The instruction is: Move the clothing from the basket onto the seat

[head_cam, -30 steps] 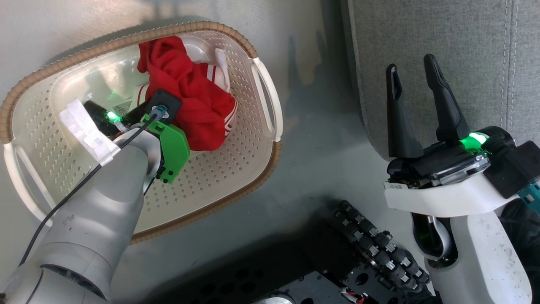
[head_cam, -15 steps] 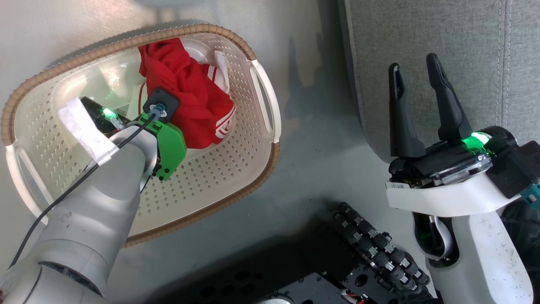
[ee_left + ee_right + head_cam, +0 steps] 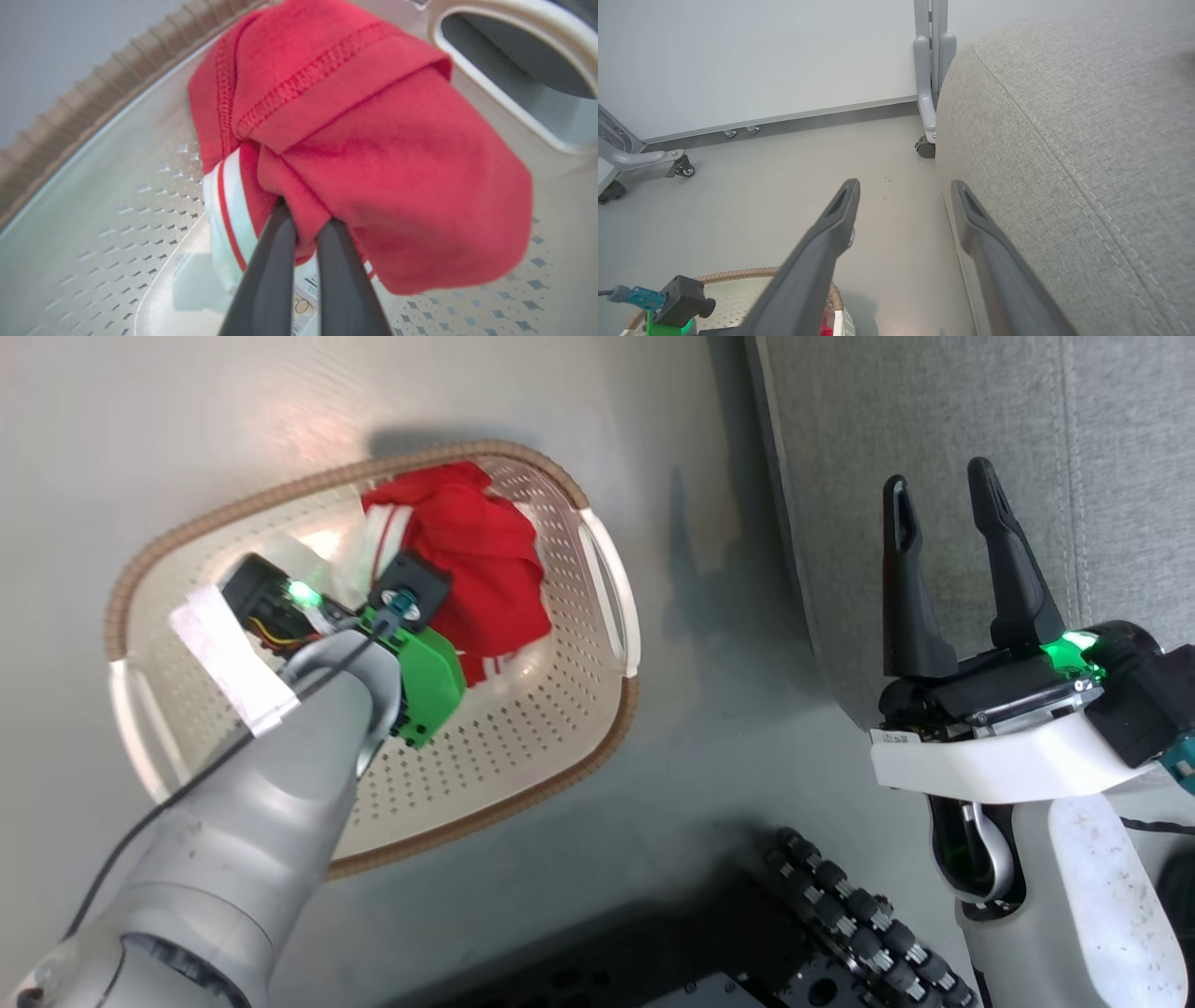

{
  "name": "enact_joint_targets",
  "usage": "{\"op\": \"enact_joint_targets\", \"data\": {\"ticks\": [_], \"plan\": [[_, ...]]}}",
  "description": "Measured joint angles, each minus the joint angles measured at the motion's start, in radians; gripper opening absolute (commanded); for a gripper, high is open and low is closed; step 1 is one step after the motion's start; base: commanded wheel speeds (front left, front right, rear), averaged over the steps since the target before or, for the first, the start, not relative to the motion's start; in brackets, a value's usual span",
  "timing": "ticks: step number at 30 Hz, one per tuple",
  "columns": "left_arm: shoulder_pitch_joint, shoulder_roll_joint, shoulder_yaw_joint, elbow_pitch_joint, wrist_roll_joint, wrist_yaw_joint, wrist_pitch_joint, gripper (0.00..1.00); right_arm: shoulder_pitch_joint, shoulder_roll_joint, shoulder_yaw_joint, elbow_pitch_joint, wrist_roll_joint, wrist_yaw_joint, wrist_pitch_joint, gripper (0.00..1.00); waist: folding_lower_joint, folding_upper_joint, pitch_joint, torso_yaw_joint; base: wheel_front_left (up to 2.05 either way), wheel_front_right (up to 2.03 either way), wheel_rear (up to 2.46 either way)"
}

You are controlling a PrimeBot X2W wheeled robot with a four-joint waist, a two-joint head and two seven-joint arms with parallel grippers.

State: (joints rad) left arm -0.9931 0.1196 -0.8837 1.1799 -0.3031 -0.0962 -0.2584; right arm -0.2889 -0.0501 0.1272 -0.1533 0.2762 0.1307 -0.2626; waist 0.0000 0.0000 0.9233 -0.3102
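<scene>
Your left gripper (image 3: 303, 219) is clamped on the clothing (image 3: 373, 163) in the basket (image 3: 523, 728). Your right gripper (image 3: 938, 485) hangs spread and empty, and the seat (image 3: 934, 429) shows none yet.

The clothing (image 3: 485, 555) was bright red with white stripes, the basket (image 3: 523, 737) cream-white with a grid of small perforations and a brown woven-look rim (image 3: 628, 705), the seat (image 3: 934, 429) flecked grey with paler stitched seams, the floor (image 3: 728, 728) pale grey, and the wrist bracket (image 3: 431, 677) vivid green.
</scene>
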Motion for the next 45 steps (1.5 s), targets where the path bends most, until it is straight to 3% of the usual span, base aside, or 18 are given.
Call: {"op": "enact_joint_targets", "data": {"ticks": [9, 18, 30, 45], "plan": [[0.137, 0.036, 0.026, -0.255, -0.004, 0.011, -0.002, 0.0, 0.035, 0.001, -0.004, 0.05, -0.035, 0.0, 0.001, 1.0, 0.0, 0.0, -0.136, 0.045, 0.0, 0.0, 0.0], [0.286, 0.083, 0.087, -0.511, -0.006, 0.053, -0.003, 0.0, 0.082, 0.001, -0.026, 0.073, -0.053, 0.0, 0.035, 1.0, -0.0001, 0.0, -0.285, 0.094, 0.0, 0.0, 0.0], [0.462, 0.107, 0.271, -0.843, -0.032, 0.106, -0.003, 0.0, 0.163, 0.001, -0.07, 0.035, -0.088, 0.0, 0.113, 1.0, -0.0001, 0.0, -0.472, 0.181, 0.0, 0.0, 0.0], [0.612, 0.068, 0.495, -1.107, -0.002, 0.114, -0.004, 0.0, 0.261, 0.001, -0.072, -0.005, -0.089, 0.0, 0.197, 1.0, -0.0001, 0.0, -0.675, 0.262, 0.0, 0.0, 0.0]]}}
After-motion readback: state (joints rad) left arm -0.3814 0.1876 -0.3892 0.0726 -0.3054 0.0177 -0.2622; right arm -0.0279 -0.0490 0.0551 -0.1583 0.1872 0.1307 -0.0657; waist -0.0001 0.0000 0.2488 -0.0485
